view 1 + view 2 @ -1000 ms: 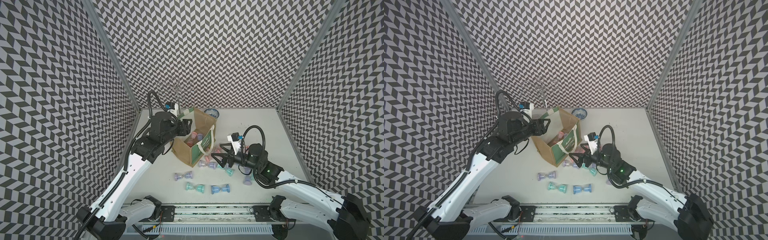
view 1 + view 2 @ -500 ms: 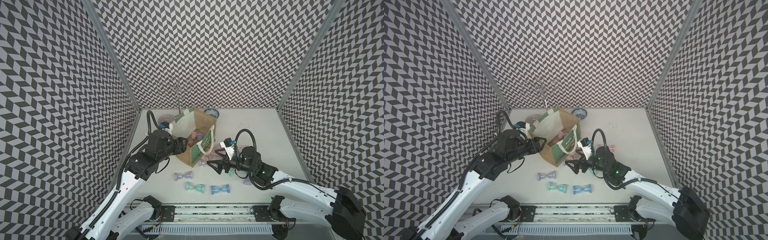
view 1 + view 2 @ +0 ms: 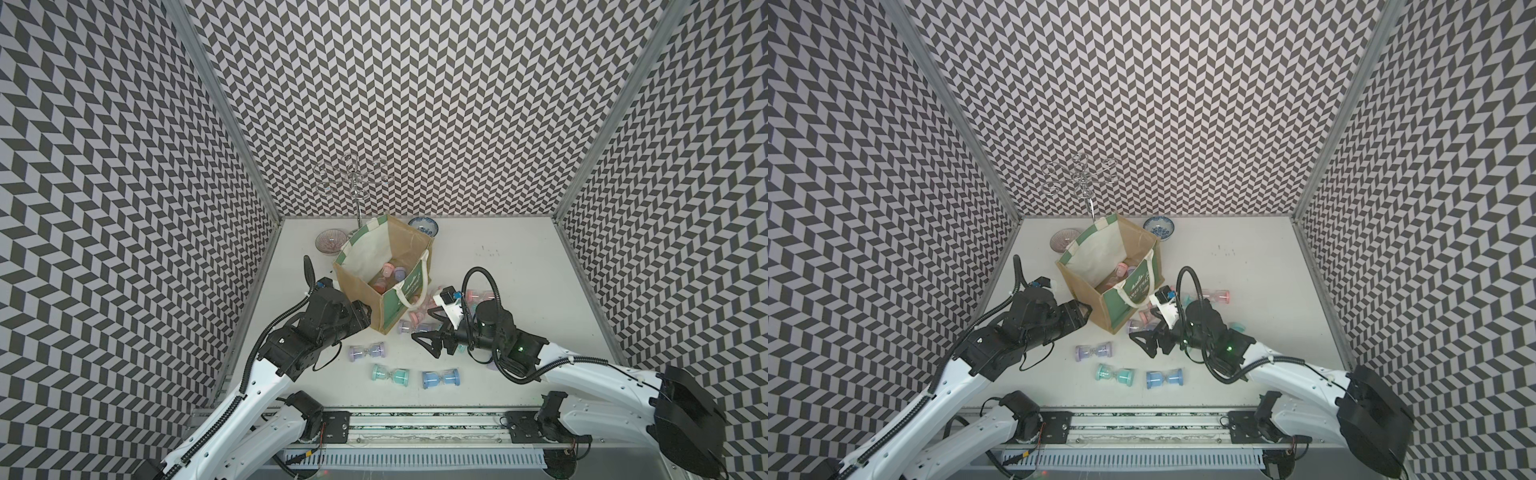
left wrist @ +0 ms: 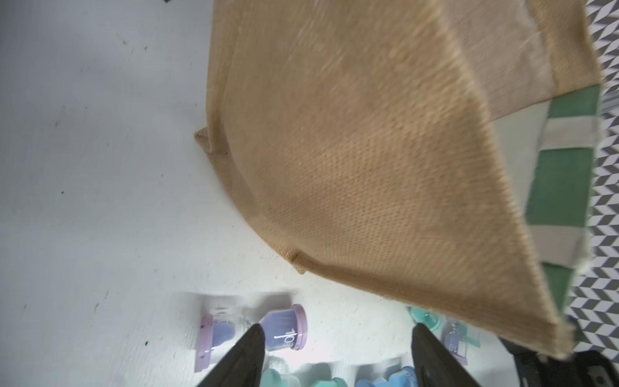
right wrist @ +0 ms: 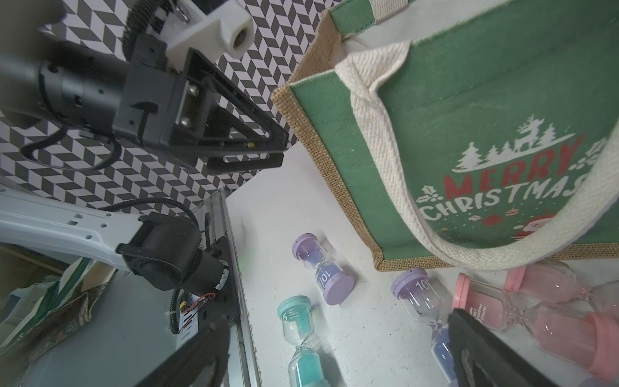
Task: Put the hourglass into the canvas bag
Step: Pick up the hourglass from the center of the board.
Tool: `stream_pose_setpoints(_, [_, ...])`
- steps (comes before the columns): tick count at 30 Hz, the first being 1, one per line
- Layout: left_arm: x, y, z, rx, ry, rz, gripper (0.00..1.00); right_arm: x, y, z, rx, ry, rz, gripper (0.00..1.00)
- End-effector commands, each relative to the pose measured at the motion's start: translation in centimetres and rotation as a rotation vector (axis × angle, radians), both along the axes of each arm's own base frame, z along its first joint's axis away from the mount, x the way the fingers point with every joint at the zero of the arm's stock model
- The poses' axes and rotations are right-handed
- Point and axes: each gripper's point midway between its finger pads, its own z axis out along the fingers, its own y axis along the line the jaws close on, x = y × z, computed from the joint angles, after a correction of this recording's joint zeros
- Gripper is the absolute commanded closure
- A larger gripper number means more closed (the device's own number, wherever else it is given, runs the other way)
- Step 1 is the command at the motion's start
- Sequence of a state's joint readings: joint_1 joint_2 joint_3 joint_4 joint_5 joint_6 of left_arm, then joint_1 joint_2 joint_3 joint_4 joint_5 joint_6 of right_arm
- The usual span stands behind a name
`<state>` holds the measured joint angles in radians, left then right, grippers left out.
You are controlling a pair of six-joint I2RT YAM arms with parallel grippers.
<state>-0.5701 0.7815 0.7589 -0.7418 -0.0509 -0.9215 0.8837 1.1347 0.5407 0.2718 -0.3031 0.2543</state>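
The canvas bag (image 3: 380, 305) (image 3: 1084, 286) (image 4: 368, 150) (image 5: 469, 134) stands open in the middle of the table with several hourglasses inside. More hourglasses lie in front of it: a purple hourglass (image 3: 368, 352) (image 4: 284, 330) (image 5: 321, 268), a teal one (image 3: 390, 374) (image 5: 298, 335) and a blue one (image 3: 440, 378). A second purple one (image 5: 422, 301) and pink ones (image 5: 482, 301) lie at the bag's foot. My left gripper (image 3: 368, 318) (image 3: 1087, 313) (image 4: 336, 335) is open and empty beside the bag's near-left wall. My right gripper (image 3: 424, 345) (image 3: 1142, 345) (image 5: 338, 328) hangs open and empty, low over the hourglasses.
Two small patterned bowls (image 3: 330, 241) (image 3: 423, 226) and a wire stand (image 3: 353, 178) stand behind the bag. Another pink hourglass (image 3: 478, 296) lies right of it. A metal rail (image 3: 415, 432) runs along the table's front edge; patterned walls close in three sides.
My left gripper has come away from the bag's far rim, dropped to the bag's near-left side and opened wider. My right gripper moved left and lower toward the loose hourglasses.
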Motion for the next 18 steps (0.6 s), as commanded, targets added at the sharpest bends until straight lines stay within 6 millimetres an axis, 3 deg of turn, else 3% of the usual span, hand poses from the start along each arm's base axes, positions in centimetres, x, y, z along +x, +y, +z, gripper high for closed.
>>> stream_pose_setpoints(1, [-0.5, 0.0, -1.9, -0.046, 0.058, 0.065, 0.26, 0.1, 0.4, 0.3, 0.025, -0.036, 0.003, 0.01])
stream_pose_setpoints(15, [-3.6, 2.2, -9.5, -0.010, 0.242, 0.287, 0.26, 0.2, 0.4, -1.1, 0.019, -0.020, -0.006, 0.01])
stream_pose_setpoints(18, [-3.9, 1.9, -10.6, -0.015, 0.266, 0.291, 0.26, 0.4, 0.3, -1.4, 0.005, -0.017, -0.014, 0.01])
